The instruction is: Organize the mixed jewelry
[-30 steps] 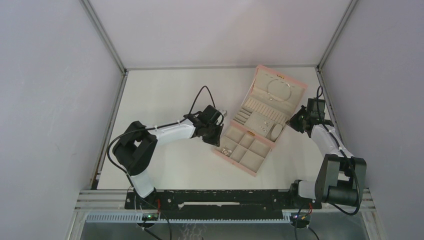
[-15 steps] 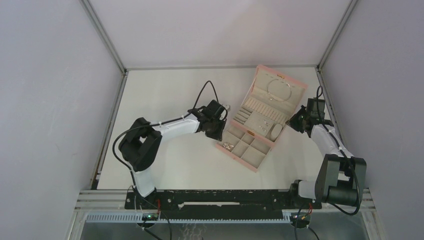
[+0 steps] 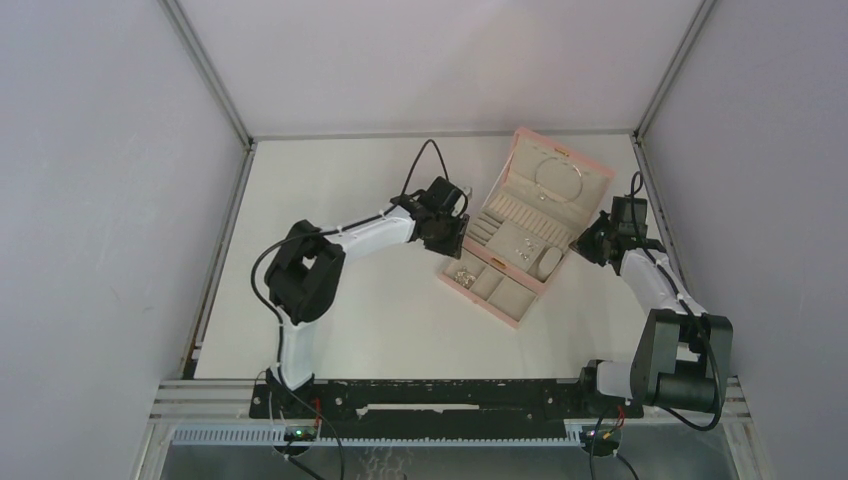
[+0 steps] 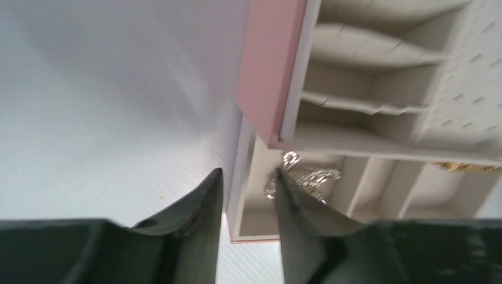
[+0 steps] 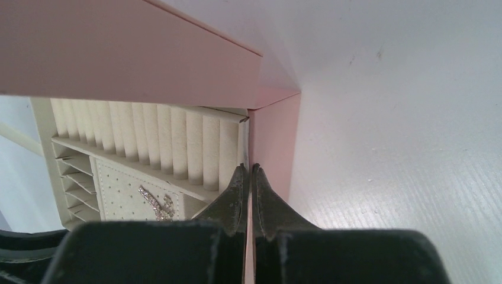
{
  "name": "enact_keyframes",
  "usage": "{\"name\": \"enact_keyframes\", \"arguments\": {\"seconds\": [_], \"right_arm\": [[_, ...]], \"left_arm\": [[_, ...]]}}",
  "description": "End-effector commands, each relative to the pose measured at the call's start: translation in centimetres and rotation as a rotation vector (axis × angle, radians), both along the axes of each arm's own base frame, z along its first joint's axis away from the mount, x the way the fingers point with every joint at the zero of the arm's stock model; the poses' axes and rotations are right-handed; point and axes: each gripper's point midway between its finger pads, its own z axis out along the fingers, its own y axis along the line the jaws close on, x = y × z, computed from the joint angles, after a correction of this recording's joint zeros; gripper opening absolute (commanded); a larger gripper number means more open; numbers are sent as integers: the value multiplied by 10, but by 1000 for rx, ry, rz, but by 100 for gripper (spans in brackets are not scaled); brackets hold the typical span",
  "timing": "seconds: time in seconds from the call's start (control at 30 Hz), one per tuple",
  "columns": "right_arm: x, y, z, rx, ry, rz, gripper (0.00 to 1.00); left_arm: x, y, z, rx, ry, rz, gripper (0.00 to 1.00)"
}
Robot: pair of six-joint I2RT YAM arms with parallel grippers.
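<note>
Item: white table (image 3: 330, 190) with two arms based at its near edge. Pink tray (image 3: 480, 304), nearest, divided into open compartments; its near-left compartment holds a small silver chain cluster (image 3: 462, 276). Left gripper (image 4: 245, 198): released, fingers parted astride the tray's left wall (image 4: 240, 171), one finger (image 4: 201, 207) outside over the table, the other (image 4: 290, 204) inside the compartment just beside the chain cluster (image 4: 305, 176); nothing grasped. Pink box (image 3: 497, 200), directly behind and touching the tray, interior cream: slotted dividers at left, a dotted panel (image 5: 118, 183) bearing a small sparkling silver piece (image 5: 157, 204), a row of ring rolls (image 5: 148, 142) behind it. Right gripper (image 5: 248, 177): clenched, fingertips pressed together on the thin side wall of the box (image 5: 272, 142) at its right corner. Lid (image 3: 590, 160), farthest, lying open behind the box; a thin silver wire hoop (image 3: 558, 172) sits against its lining.
</note>
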Motion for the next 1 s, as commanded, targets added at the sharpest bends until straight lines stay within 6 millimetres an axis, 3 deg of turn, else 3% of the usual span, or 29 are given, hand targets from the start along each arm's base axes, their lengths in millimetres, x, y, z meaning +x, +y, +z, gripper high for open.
{"name": "enact_keyframes", "arguments": {"seconds": [0.0, 0.1, 0.27, 0.47, 0.6, 0.67, 0.77, 0.97], "right_arm": [[-18, 23, -5, 66, 70, 58, 0], [-18, 24, -5, 67, 68, 62, 0], [-18, 26, -5, 73, 67, 71, 0], [-22, 20, 11, 16, 14, 101, 1], [-28, 10, 29, -30, -35, 84, 23], [-32, 5, 37, -43, -55, 65, 33], [-36, -4, 50, -59, -97, 33, 38], [-47, -30, 76, -89, -178, -71, 41]], "left_arm": [[20, -11, 55, -81, -118, -3, 48], [11, 5, 70, -57, -144, 7, 56], [-22, 30, 85, -65, -137, -7, 55], [-91, 38, 62, -105, -48, -213, 51], [-119, 34, 38, -81, -44, -328, 51], [-125, 28, 28, -80, -41, -354, 51], [-124, 15, 19, -115, -32, -358, 51], [-106, -8, 15, -151, -44, -323, 51]]}}
